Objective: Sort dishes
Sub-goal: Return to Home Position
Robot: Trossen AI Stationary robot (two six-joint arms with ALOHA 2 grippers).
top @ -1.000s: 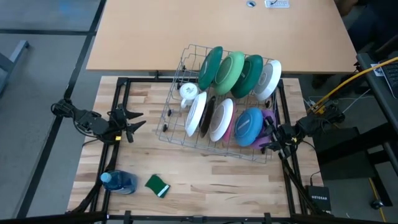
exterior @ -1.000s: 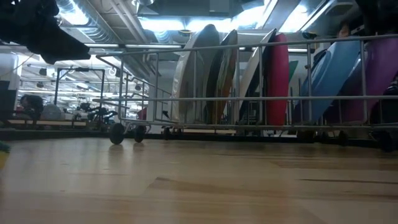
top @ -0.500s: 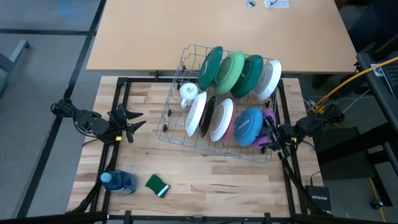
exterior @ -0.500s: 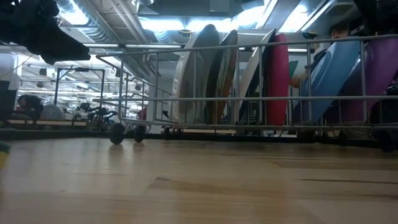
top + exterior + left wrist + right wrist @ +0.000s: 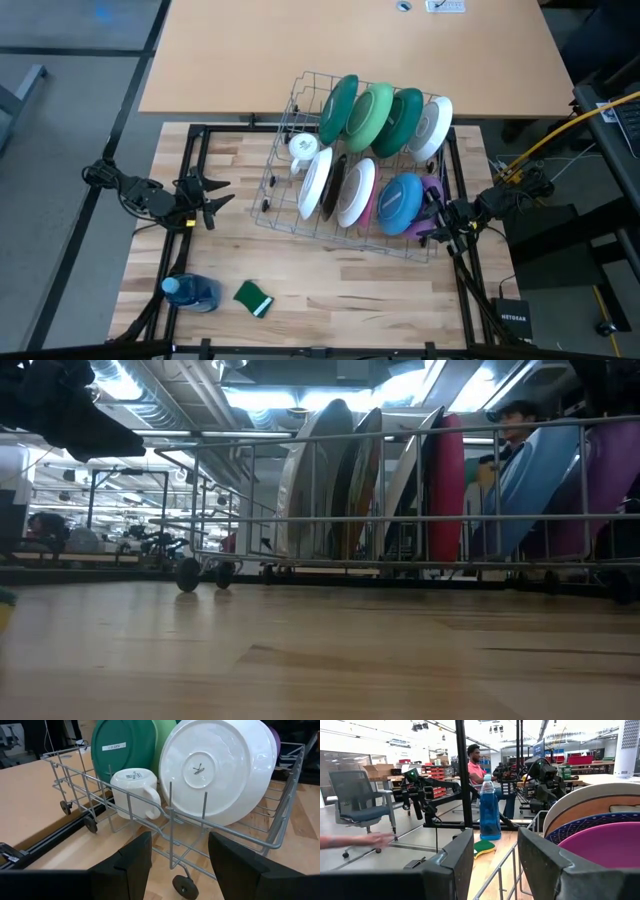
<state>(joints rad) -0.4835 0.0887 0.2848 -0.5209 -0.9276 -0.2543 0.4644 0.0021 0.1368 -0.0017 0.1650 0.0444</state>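
All the plates stand on edge in the wire rack [image 5: 284,196] at the far middle of the table [image 5: 330,290]. From above, the far row runs dark green plate [image 5: 340,108], light green plate [image 5: 371,118], second dark green plate [image 5: 405,122], white plate [image 5: 431,128]. The near row ends at the right with a blue plate [image 5: 400,203] and a purple plate [image 5: 433,189].

The left gripper [image 5: 214,195] waits at the table's left edge, fingers spread and empty. Only its wrist view shows the maker's mark under a white dish and the mug [image 5: 135,792] tucked in the rack's corner beside it.

The right gripper [image 5: 432,222] sits just beside the rack's right end, likewise released. Its wrist view alone looks across the table to the blue bottle [image 5: 488,810], the sponge [image 5: 484,847] and a seated person [image 5: 477,767] in the room.

The low view shows the plates upright behind the rack's bars.
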